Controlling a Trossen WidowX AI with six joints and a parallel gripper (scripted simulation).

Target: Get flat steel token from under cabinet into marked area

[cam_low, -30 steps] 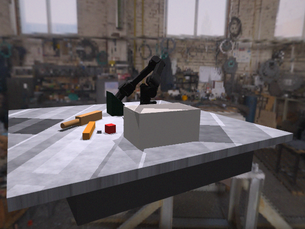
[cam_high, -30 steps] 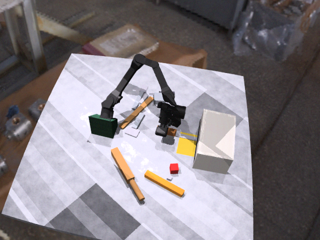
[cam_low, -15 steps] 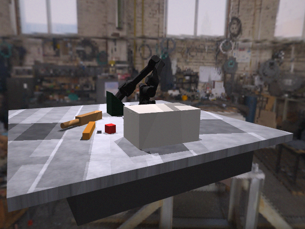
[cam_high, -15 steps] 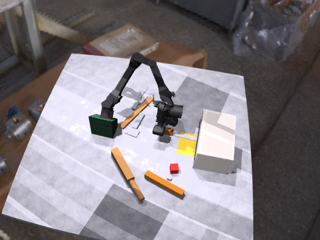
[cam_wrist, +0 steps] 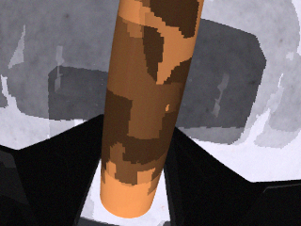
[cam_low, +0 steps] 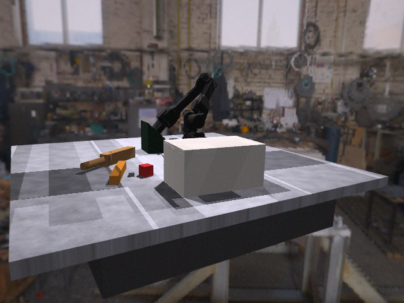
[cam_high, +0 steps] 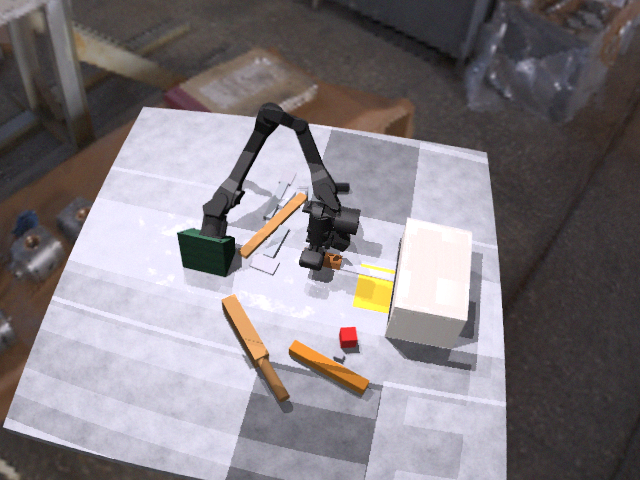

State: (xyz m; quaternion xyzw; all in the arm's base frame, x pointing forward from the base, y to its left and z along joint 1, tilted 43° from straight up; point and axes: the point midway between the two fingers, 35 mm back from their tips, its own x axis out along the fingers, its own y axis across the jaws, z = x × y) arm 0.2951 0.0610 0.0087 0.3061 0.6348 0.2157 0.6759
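The pale cabinet (cam_high: 434, 273) (cam_low: 221, 169) stands on the table. The yellow marked area (cam_high: 372, 295) lies in front of it, partly crossed by a pale strip. My gripper (cam_high: 324, 259) (cam_wrist: 135, 127) is low in front of the cabinet, shut on the orange-brown handle (cam_high: 334, 260) (cam_wrist: 143, 108) of a tool. A thin pale shaft (cam_high: 351, 270) runs from the handle toward the cabinet over the marked area; I cannot tell where its tip ends. The fingers are hidden behind the cabinet in the exterior view. The steel token is not visible in any view.
A red cube (cam_high: 348, 336) (cam_low: 146, 170), a small grey piece (cam_high: 339, 358), an orange bar (cam_high: 328, 367) and a wooden paddle-like piece (cam_high: 244, 328) lie to one side. A long orange stick (cam_high: 273, 225) lies by the arm. A dark green block (cam_high: 205, 253) stands at the arm's base.
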